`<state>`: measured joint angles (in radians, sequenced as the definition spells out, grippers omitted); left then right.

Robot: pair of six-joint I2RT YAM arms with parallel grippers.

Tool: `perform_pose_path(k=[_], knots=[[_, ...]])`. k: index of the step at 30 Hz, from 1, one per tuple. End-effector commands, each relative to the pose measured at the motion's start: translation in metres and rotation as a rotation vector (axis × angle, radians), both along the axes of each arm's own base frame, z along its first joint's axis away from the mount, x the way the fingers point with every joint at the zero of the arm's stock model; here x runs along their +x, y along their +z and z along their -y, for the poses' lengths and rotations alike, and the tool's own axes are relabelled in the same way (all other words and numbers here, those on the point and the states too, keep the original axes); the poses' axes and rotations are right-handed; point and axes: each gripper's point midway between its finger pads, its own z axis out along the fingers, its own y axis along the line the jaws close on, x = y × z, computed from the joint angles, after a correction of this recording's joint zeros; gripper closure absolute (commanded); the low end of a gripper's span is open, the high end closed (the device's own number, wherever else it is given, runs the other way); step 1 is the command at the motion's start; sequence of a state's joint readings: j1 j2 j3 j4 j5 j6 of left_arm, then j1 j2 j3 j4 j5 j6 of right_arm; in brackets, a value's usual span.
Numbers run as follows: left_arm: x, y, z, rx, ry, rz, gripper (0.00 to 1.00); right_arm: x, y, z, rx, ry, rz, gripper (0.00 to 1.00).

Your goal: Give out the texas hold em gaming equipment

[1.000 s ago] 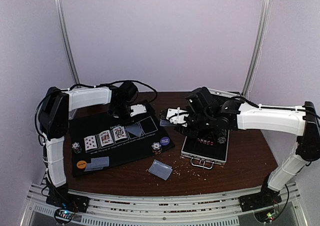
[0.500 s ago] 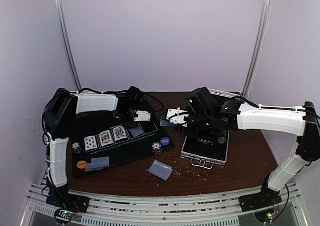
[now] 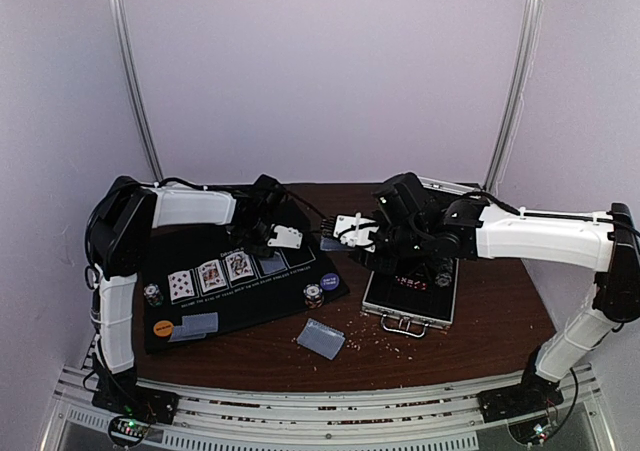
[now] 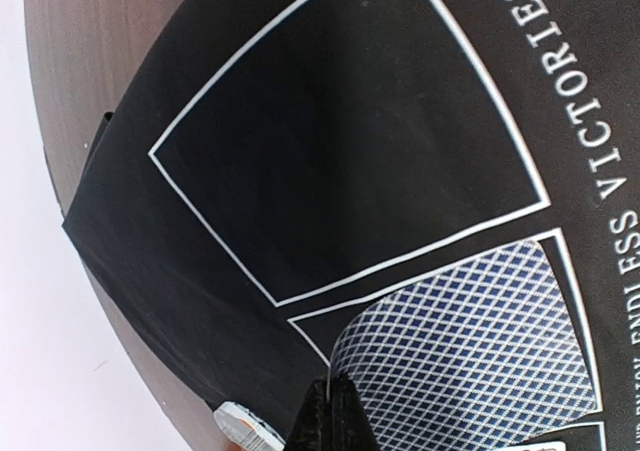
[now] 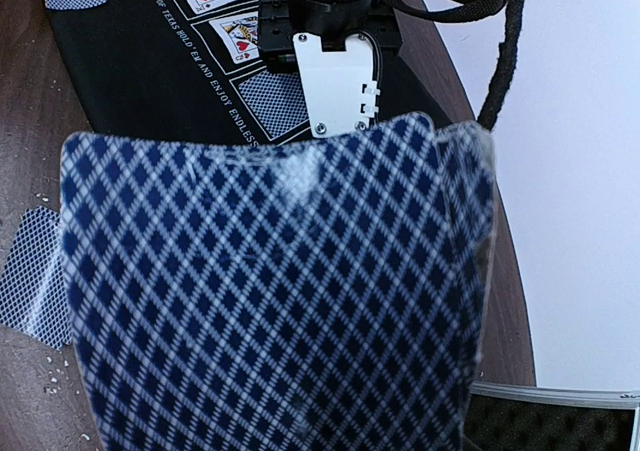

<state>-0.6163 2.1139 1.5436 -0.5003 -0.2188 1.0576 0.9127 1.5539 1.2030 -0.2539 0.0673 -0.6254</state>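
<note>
From above, the left arm stood at 8 o'clock, its forearm lying across the mat [image 3: 235,306] and its wrist tipped down. The left gripper [image 3: 283,243] was low over a face-down card [image 3: 270,263] at the mat's 1 o'clock. Three face-up cards [image 3: 210,274] lay at 9 o'clock of it. The right arm stretched from 4 o'clock over the case [image 3: 410,306], and the right gripper [image 3: 340,237] pinched a deck [image 3: 330,242] near the mat's 2 o'clock corner.

At the left wrist, the fingers [image 4: 322,416] were pressed together at 6 o'clock, nipping the card's curled-up corner. The card lay in a white outline.

At the right wrist, the deck filled the frame and hid the fingers.
</note>
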Motion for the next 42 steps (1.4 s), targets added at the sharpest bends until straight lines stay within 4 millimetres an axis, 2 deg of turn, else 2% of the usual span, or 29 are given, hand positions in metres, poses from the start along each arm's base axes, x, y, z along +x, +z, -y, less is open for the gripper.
perform_pose_path(k=[1, 14, 22, 32, 42], knots=[[-0.014, -0.015, 0.002, 0.001, -0.039, -0.064, 1.00, -0.001, 0.008, 0.008, 0.012, -0.019, 0.016, 0.59], [-0.007, -0.029, -0.009, 0.051, -0.013, -0.047, 1.00, -0.001, 0.009, 0.008, 0.006, -0.016, 0.020, 0.59], [0.004, -0.027, -0.012, 0.061, 0.020, 0.009, 1.00, 0.000, 0.010, 0.007, 0.004, -0.013, 0.021, 0.59], [0.009, -0.021, 0.000, -0.025, 0.095, -0.012, 1.00, -0.001, 0.008, 0.008, 0.000, -0.016, 0.016, 0.59], [0.009, -0.024, -0.003, -0.046, 0.170, -0.060, 1.00, -0.001, 0.009, 0.009, 0.000, -0.016, 0.017, 0.59]])
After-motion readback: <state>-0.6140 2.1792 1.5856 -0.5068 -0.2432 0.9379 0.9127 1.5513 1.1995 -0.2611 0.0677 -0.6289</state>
